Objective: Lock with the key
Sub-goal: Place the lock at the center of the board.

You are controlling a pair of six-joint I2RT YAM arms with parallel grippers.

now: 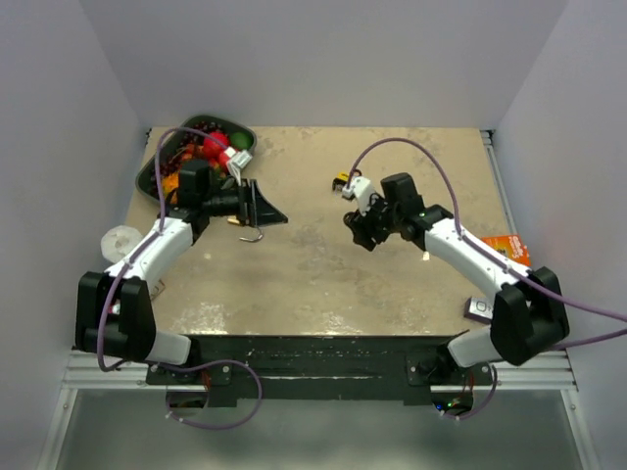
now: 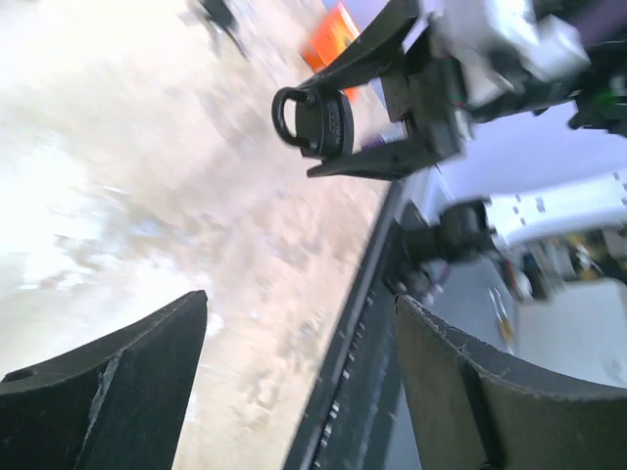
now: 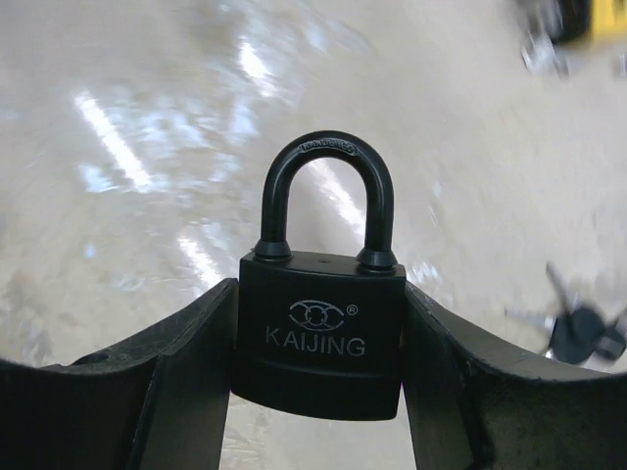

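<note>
My right gripper (image 3: pixel 318 294) is shut on a black padlock (image 3: pixel 321 333) marked KAIJING, squeezing its body from both sides with the closed shackle pointing away from the wrist. That padlock (image 2: pixel 318 122) also shows from the left wrist view, held above the table. My left gripper (image 2: pixel 302 299) is open with nothing between its fingers; from above, the left gripper (image 1: pixel 269 208) sits left of centre and faces the right gripper (image 1: pixel 361 228). A brass padlock with an open shackle lies on the table just below the left fingers. Dark-headed keys (image 3: pixel 578 328) lie to the right of the black padlock.
A black tray (image 1: pixel 155 174) full of coloured items stands at the back left. A small yellow and black object (image 1: pixel 341 181) lies behind the right gripper. An orange packet (image 1: pixel 509 250) and a small grey device (image 1: pixel 478 309) lie at the right edge, and a white object (image 1: pixel 122 238) at the left edge.
</note>
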